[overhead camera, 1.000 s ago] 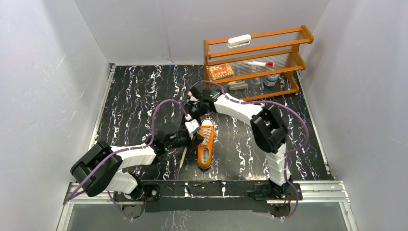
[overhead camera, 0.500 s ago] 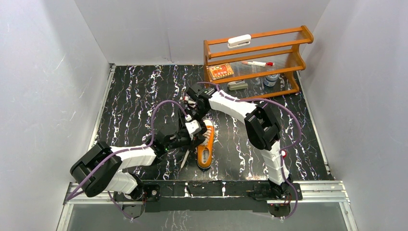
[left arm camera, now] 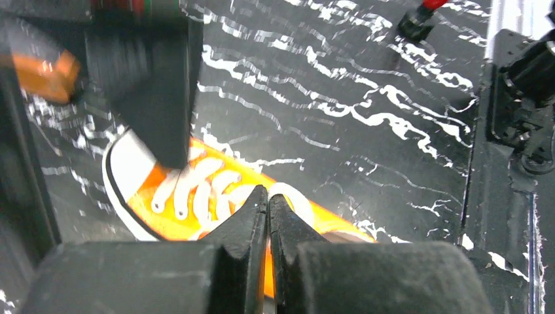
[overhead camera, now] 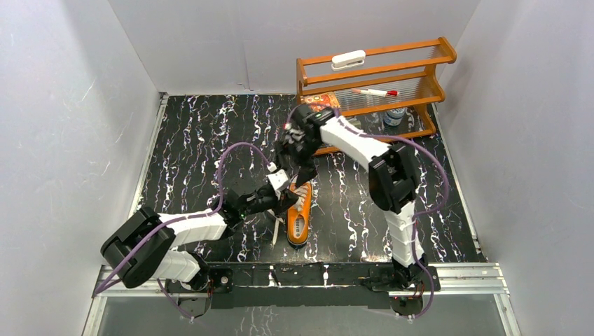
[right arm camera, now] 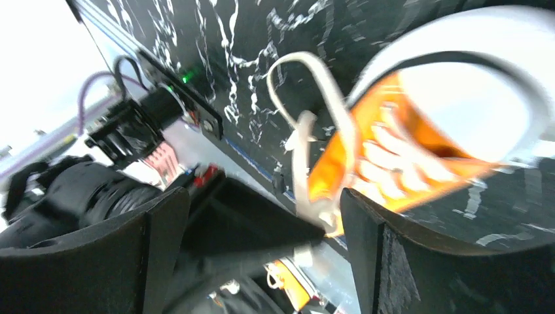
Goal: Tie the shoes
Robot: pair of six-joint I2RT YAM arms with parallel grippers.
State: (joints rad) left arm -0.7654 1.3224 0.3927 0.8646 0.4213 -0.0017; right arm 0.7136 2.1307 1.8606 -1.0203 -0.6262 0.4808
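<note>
Left gripper clamped shut over the sneaker mid-table; can't tell if a lace is pinched. Right gripper just beyond, jaws spread, slack lace loop just ahead. Risk: loop slips free, or pulling drags the light shoe.

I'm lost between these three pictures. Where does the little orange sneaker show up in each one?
Top external: the orange sneaker lies just below centre, heel toward the bottom edge.
Left wrist: lower left to centre, close to the bottom edge.
Right wrist: upper right, large and blurred.
Shared landmark: the black table with white veins lies under it in all three views.
</note>
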